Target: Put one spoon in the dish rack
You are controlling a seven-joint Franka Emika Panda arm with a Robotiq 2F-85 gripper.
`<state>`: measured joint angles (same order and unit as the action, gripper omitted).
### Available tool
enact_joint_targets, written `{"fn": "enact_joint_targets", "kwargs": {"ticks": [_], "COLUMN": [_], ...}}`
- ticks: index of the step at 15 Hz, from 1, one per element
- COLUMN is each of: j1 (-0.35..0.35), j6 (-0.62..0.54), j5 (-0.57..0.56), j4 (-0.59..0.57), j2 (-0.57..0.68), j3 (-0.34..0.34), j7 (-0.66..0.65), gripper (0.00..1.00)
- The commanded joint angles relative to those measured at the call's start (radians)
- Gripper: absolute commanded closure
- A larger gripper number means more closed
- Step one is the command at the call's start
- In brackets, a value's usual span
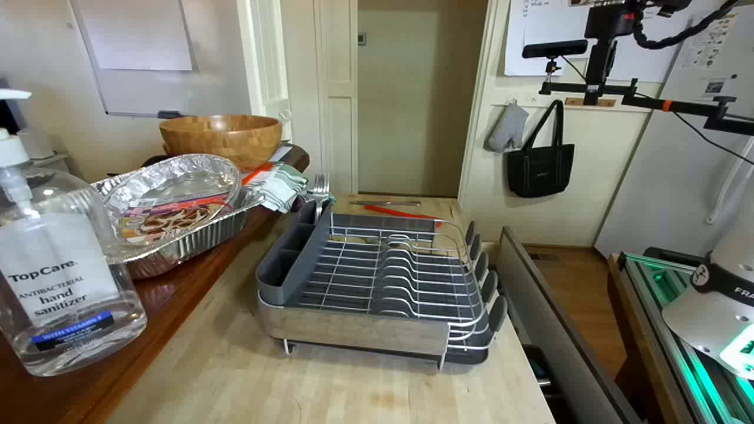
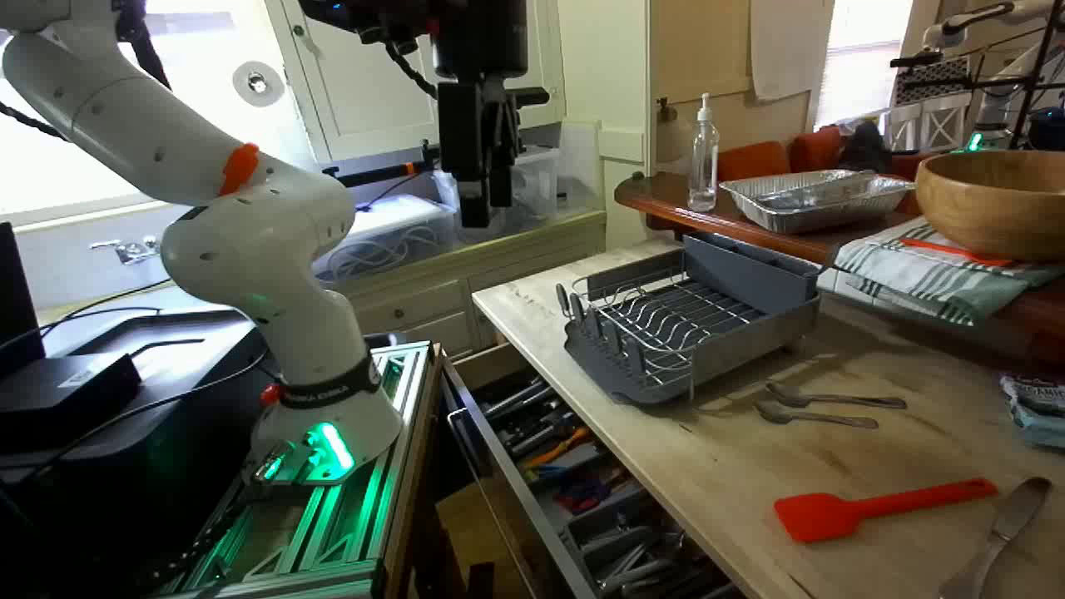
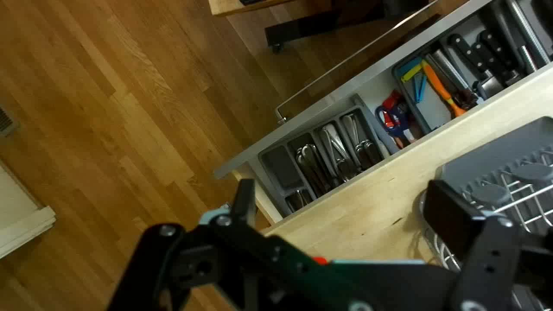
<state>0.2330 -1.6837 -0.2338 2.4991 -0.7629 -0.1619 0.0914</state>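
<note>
Nearest of all in the wrist view, the gripper [image 3: 344, 196] spreads its fingers [image 3: 449, 214] wide apart, one just left of centre, its mate toward the right, with nothing held between them. In an exterior view it hangs high in the upper middle, touching nothing, so I judge the step in hand to be the approach, with no spoon grasped yet.

Lower, the dish rack [image 1: 353, 330] sits in the middle of an exterior view, on the pale wooden counter [image 1: 235, 365], and its edge shows at the right of the wrist view too. Near it, toward the right of an exterior view, lie two metal utensils [image 2: 849, 400]; I cannot tell spoon from fork at this size.

Lower again, across the centre and upper right of the wrist view, the drawer [image 3: 319, 111] stands pulled out, metal cutlery [image 3: 311, 162] lined up in a divided grey insert [image 3: 281, 166]. Spoons may well be there, though what shows does not settle it. Farthest off, the floor [image 3: 108, 129] fills the upper left.

The next move, as I read it, calls for choosing one piece, in the drawer or on the counter, centring the spread fingers over it and coming straight down. In the drawer, the insert's walls and the neighbouring pieces leave little room, so a second piece could get pinched as well.
</note>
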Motion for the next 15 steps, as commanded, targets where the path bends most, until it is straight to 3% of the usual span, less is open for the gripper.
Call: {"fn": "enact_joint_targets", "kwargs": {"ticks": [1, 6, 8, 12, 15], "j1": [-0.016, -0.016, -0.029, -0.045, -0.040], "j6": [0.004, 0.004, -0.016, -0.160, -0.306], "j5": [-0.007, -0.007, -0.015, -0.078, -0.042], "j4": [-0.002, -0.002, -0.032, -0.106, -0.121], "j2": [-0.001, -0.001, 0.053, 0.156, 0.225], "j3": [-0.011, -0.011, -0.017, -0.029, -0.062], "j7": [-0.009, -0.009, 0.014, 0.073, 0.063], "gripper": [0.00, 0.00, 0.00, 0.00, 0.00]}}
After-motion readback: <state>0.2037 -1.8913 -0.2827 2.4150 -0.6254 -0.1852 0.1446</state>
